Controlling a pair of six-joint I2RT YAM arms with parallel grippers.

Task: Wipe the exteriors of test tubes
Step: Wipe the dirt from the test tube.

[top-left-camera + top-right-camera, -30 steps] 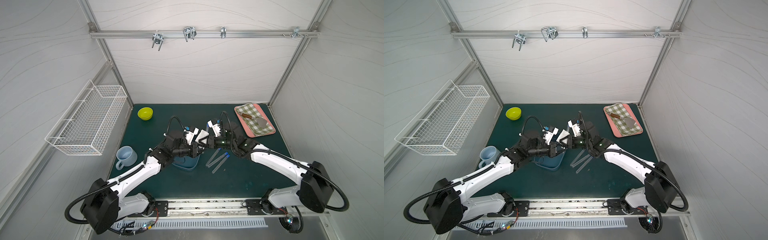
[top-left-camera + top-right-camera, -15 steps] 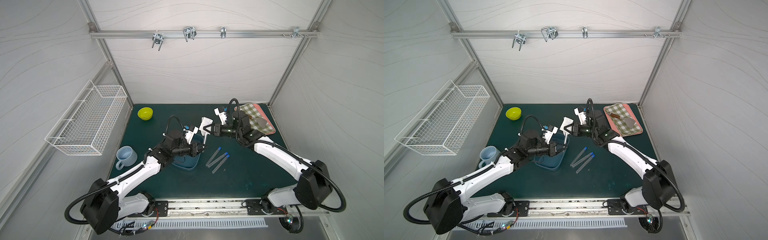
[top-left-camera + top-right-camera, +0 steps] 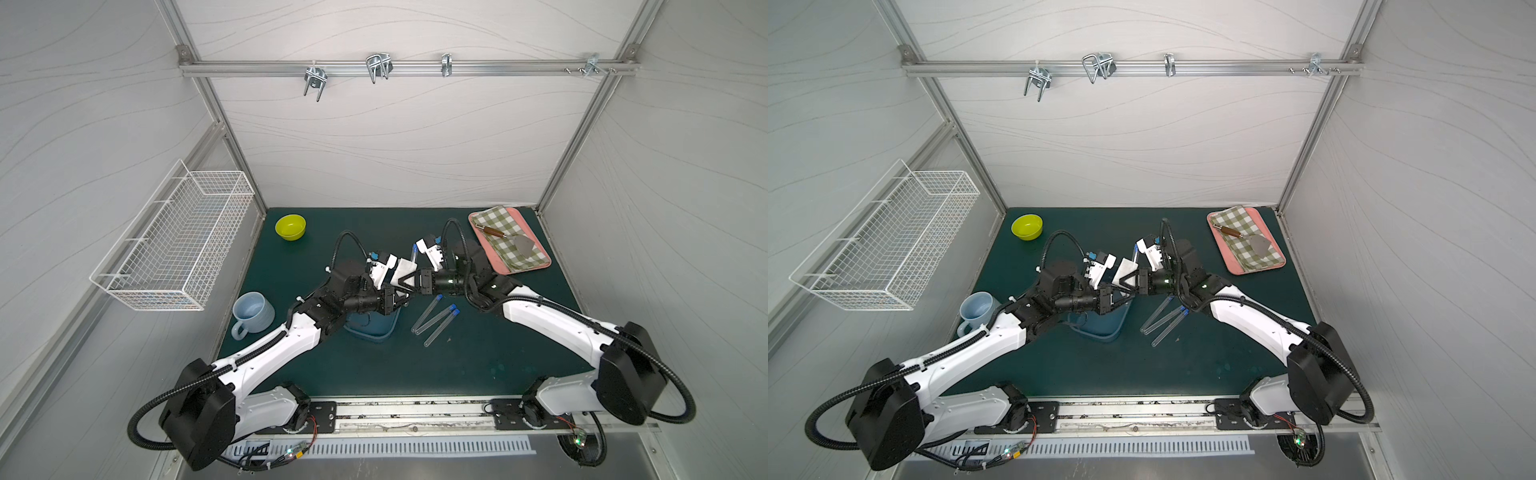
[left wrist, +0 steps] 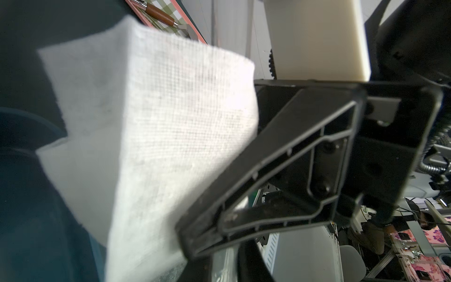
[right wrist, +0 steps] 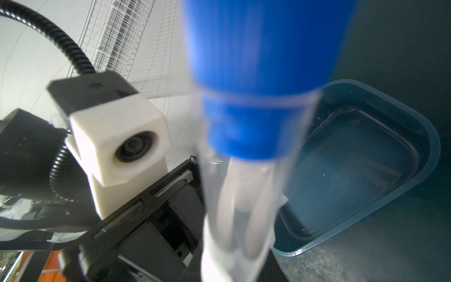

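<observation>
- Three long, thin, clear test tubes with small blue caps (image 3: 434, 320) lie flat on the dark green mat (image 3: 478, 353), side by side and nearly parallel, caps towards the back right.
- A fourth clear, blue-capped tube (image 5: 244, 183) is raised off the mat, its middle buried in a white cloth (image 4: 158, 134).

Blue tray (image 3: 384, 329), loose test tubes (image 3: 434, 320) central

No legible text or labels appear anywhere.
</observation>
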